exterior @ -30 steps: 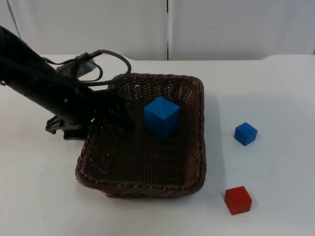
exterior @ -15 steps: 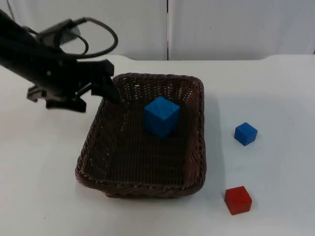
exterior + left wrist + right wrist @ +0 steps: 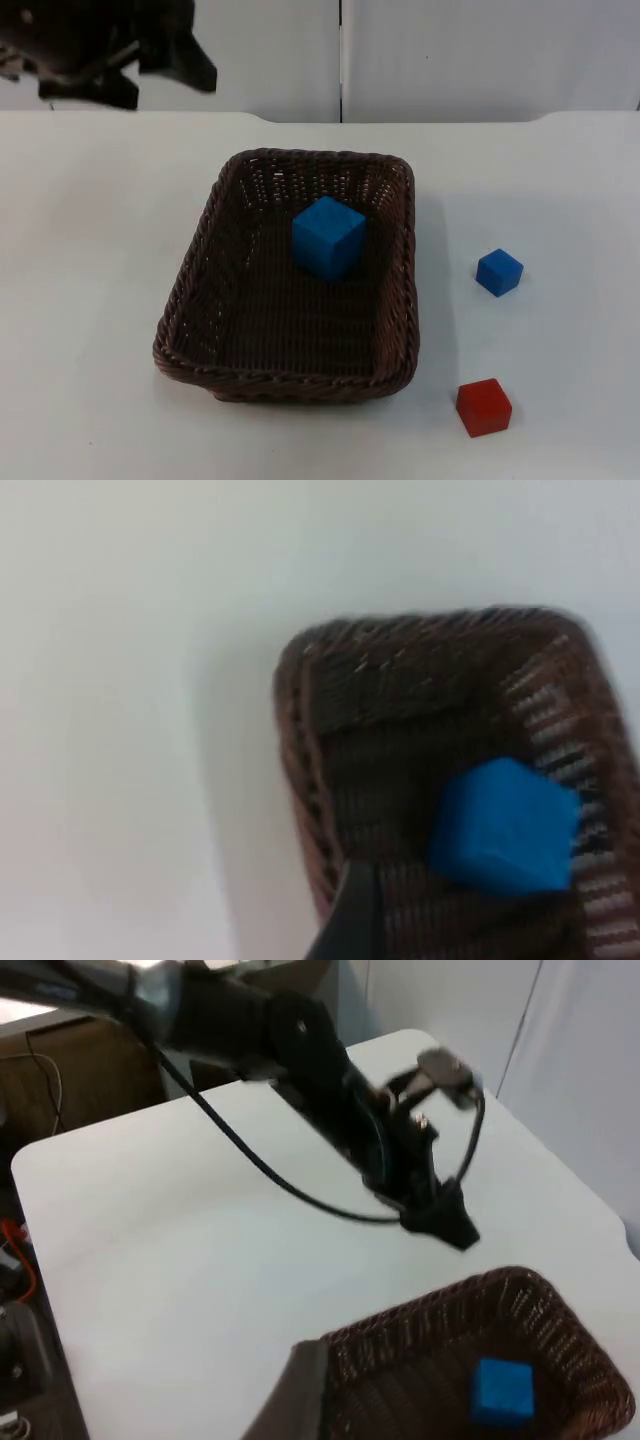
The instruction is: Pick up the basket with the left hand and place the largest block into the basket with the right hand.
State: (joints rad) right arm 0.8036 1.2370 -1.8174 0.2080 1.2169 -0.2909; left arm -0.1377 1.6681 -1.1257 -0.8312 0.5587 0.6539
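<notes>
The left pincer (image 3: 175,60) hangs high above the worktop's (image 3: 90,300) far left corner, holding nothing; whether its fingers are wide or narrow I cannot tell. The basket (image 3: 395,340) rests on the worktop, well apart from it, with the large blue block (image 3: 328,236) inside. The task looks done; what remains is likely parking the arms. A small blue block (image 3: 499,272) and a red block (image 3: 484,407) lie right of the basket. A grey partition wall (image 3: 450,55) closes the back.
</notes>
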